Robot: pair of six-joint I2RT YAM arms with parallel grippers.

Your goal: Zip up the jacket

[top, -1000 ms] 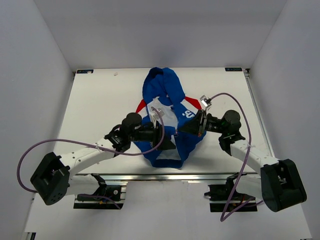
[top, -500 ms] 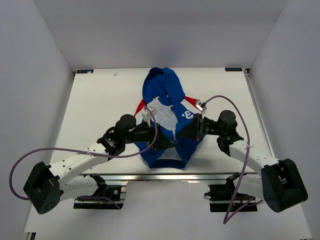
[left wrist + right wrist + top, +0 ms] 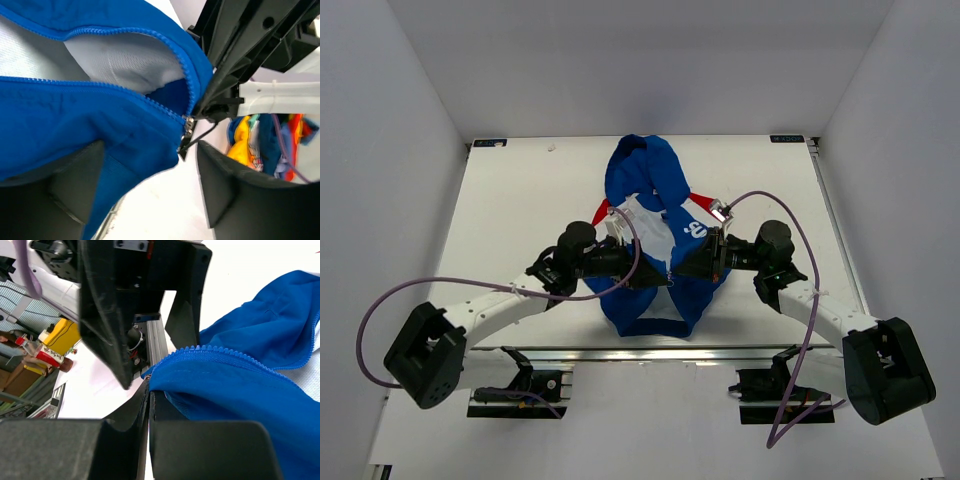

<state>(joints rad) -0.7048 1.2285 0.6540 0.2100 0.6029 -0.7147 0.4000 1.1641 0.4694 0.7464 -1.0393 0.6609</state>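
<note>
Jacket (image 3: 642, 175) lies mid-table (image 3: 520, 220), its long axis running far to near, hood at the far end and hem toward the arms. The left gripper (image 3: 657, 279) and right gripper (image 3: 686, 268) meet at its lower front.

Left wrist: fingers spread wide, gripping nothing, with the zipper slider (image 3: 188, 126) between them.

Right wrist: fingers pinched closed on the blue zipper edge.

The left gripper (image 3: 656, 280) and right gripper (image 3: 682, 270) crowd tip to tip over the jacket (image 3: 640, 178) mid-table — bare table (image 3: 510, 200) lies open on either side, hemmed by white walls (image 3: 390, 150).
</note>
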